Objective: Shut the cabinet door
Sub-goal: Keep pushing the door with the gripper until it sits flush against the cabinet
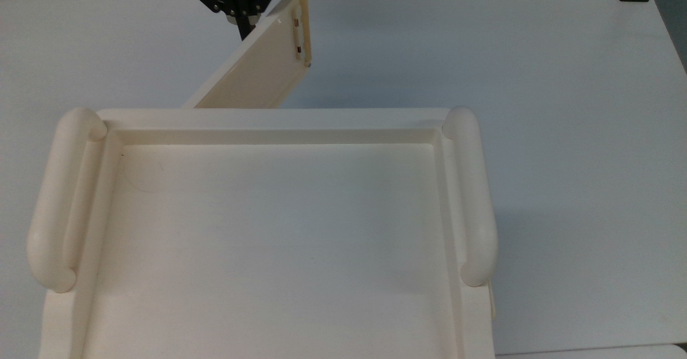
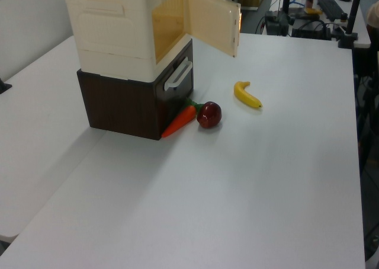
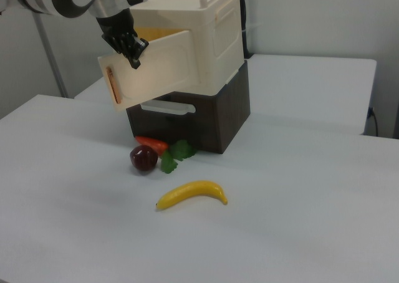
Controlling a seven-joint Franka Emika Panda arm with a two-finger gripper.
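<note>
I'm looking at a lab or office workroom: a wide white table [image 2: 284,180] fills the frame, with plain pale walls behind it in the right view. At the upper right of the left view sits a desk [image 2: 331,14] crowded with cables, a keyboard [image 2: 329,3] and black stands. On the table, a toy banana [image 3: 192,194], apple [image 3: 143,158] and carrot [image 2: 179,121] lie like test props.

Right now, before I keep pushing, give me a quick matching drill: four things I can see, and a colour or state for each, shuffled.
Things:
1. cabinet door
2. banana
3. apple
4. carrot

States:
A. lying alone on open table
B. orange, beside the dark drawer base
C. partly open, gripper at its outer face
D. dark red, beside the carrot

Pairs: 1-C, 2-A, 3-D, 4-B
</note>
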